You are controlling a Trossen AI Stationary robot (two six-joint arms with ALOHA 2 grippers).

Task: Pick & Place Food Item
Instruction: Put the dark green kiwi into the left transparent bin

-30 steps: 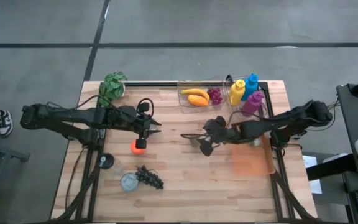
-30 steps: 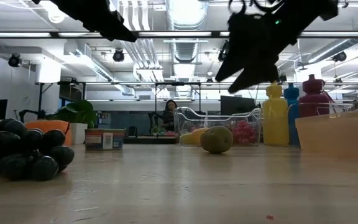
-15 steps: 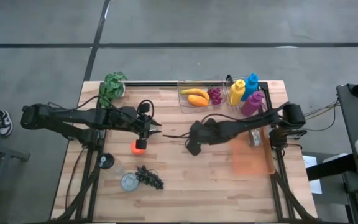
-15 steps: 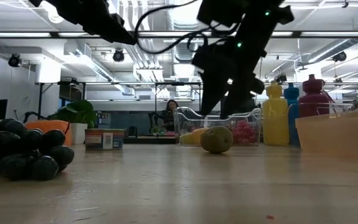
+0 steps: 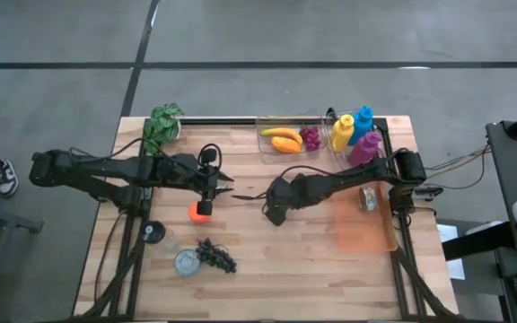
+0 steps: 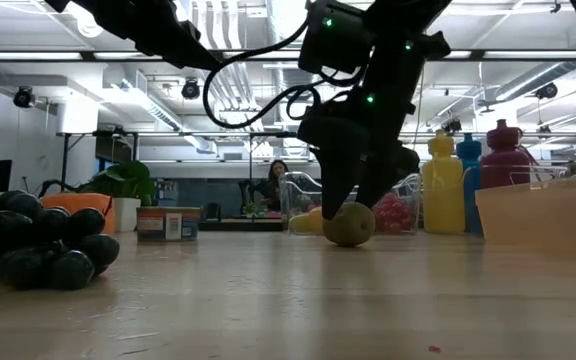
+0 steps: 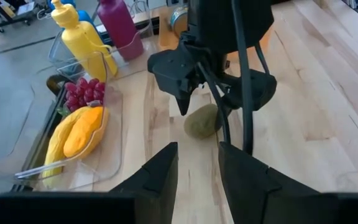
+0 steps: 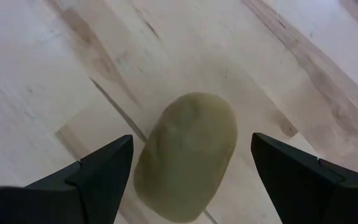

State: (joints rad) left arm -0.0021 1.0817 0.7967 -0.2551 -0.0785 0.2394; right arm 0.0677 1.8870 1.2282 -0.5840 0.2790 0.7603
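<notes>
The right gripper [image 5: 271, 213] hangs over the middle of the tabletop [image 5: 285, 269] with its fingers [image 8: 92, 174] spread wide apart, one on each side of the greenish-brown fruit [image 8: 186, 152], which lies on the bare wood directly beneath it; in the low view the gripper [image 6: 353, 205] has its tips down around the fruit [image 6: 349, 224], though whether they touch it cannot be told. The left gripper [image 5: 225, 189] waits just left of centre, near an orange fruit [image 5: 199, 211], and its fingers [image 7: 157, 177] stand a little apart with nothing between them. The likeliest trouble, as I judge it, is the rounded, egg-shaped fruit rolling or squirting sideways if the fingers close off-centre or too high on its curve. Pressing down too far could also pin it against the wood and skid it toward the clear tray [image 5: 287, 137] of banana and grapes. The two grippers face each other closely enough that a lift swung leftward might foul the waiting arm. Where the fruit is meant to go is not shown; the orange tray [image 5: 363, 229] by the right edge seems a fair guess. No brand, label or writing can be read on anything.
</notes>
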